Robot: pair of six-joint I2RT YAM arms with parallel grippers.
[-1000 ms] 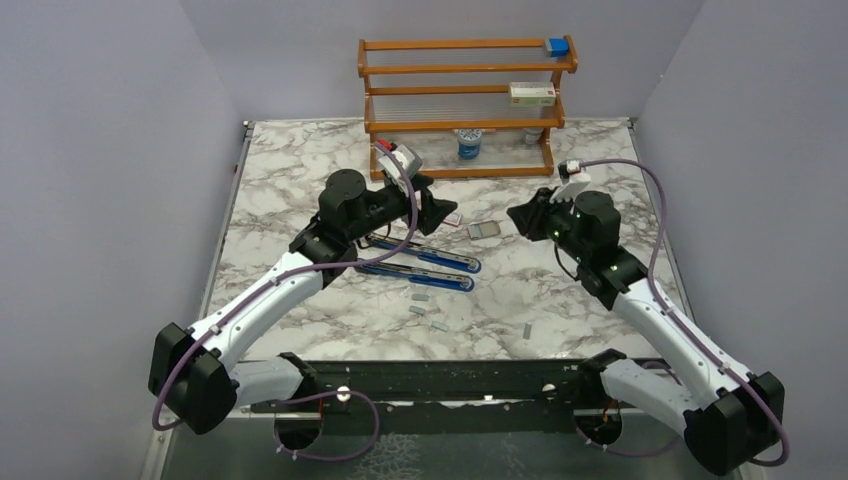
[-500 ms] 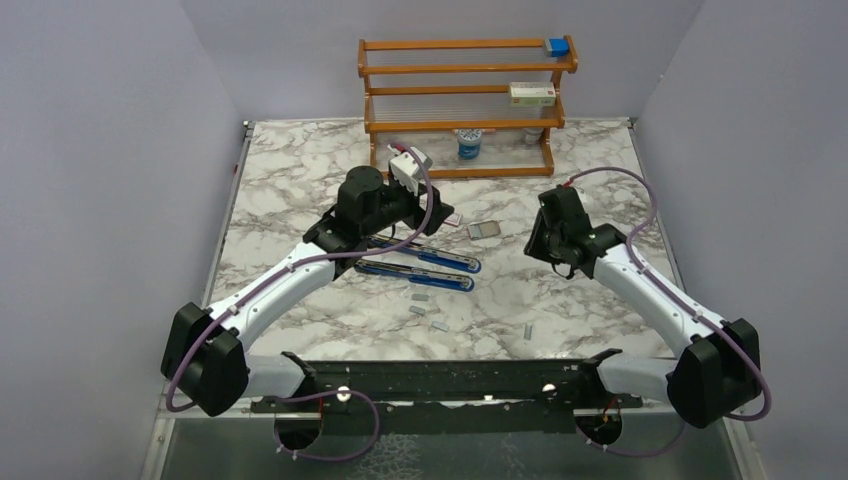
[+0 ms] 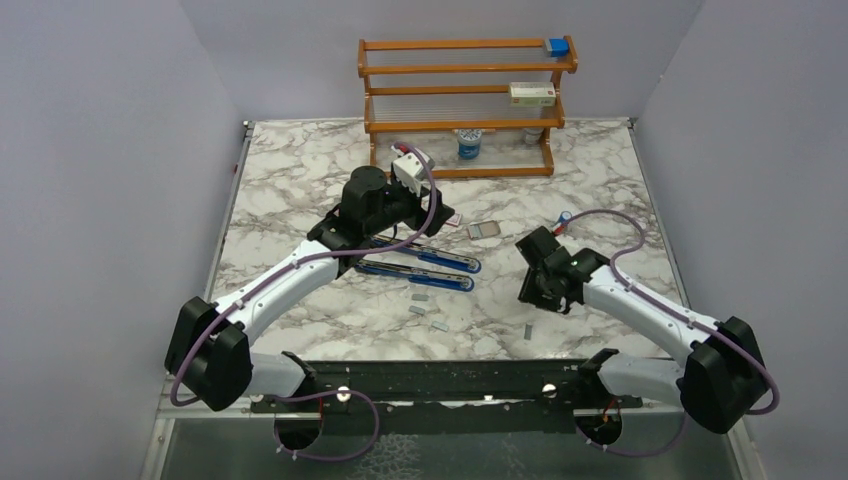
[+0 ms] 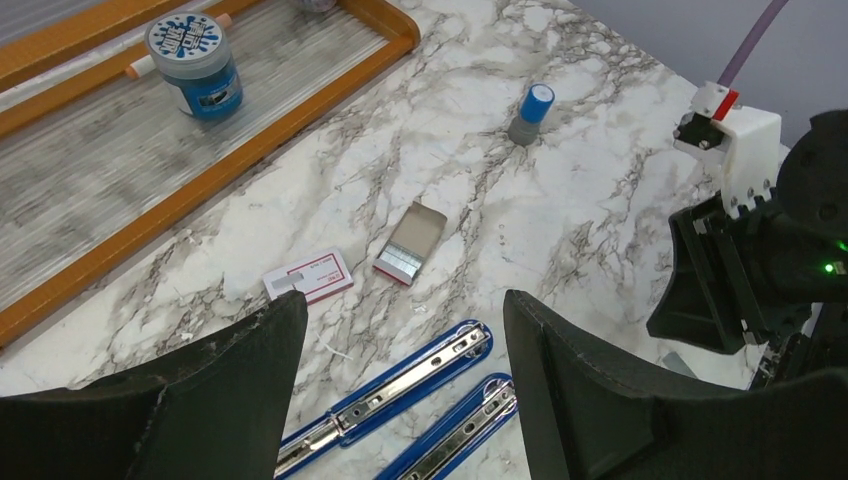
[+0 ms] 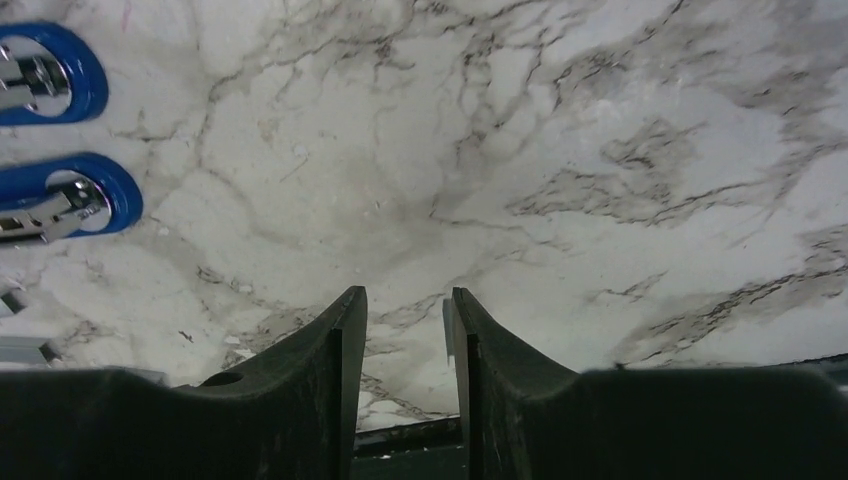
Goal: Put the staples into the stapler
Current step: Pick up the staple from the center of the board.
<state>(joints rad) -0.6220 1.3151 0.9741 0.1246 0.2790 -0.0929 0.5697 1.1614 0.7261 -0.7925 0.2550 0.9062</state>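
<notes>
The stapler [image 3: 425, 264] lies opened flat on the marble, its two blue arms with metal channels side by side [image 4: 400, 385]; their rounded ends show at the left of the right wrist view [image 5: 65, 195]. My left gripper [image 3: 398, 238] hovers over the arms, open wide with nothing in it [image 4: 405, 335]. Loose staples [image 3: 421, 296] lie in short strips in front of the stapler, one strip [image 3: 528, 328] apart at the right. My right gripper [image 3: 535, 292] points down near that strip, open and holding nothing [image 5: 405, 310]. A thin strip [image 5: 447, 335] lies on the table just inside its right finger.
A wooden rack [image 3: 460, 125] at the back holds a blue jar [image 3: 468, 143], a box [image 3: 532, 94] and a blue block [image 3: 557, 46]. A pink-and-white box [image 4: 308, 279], a grey tray [image 4: 411, 243] and a small blue cylinder [image 4: 531, 112] lie beyond the stapler. The table's black front rail [image 3: 430, 380] is near.
My right arm came forward toward the near edge and dropped low over the lone strip, its jaws parting. My left gripper sank slightly over the stapler.
</notes>
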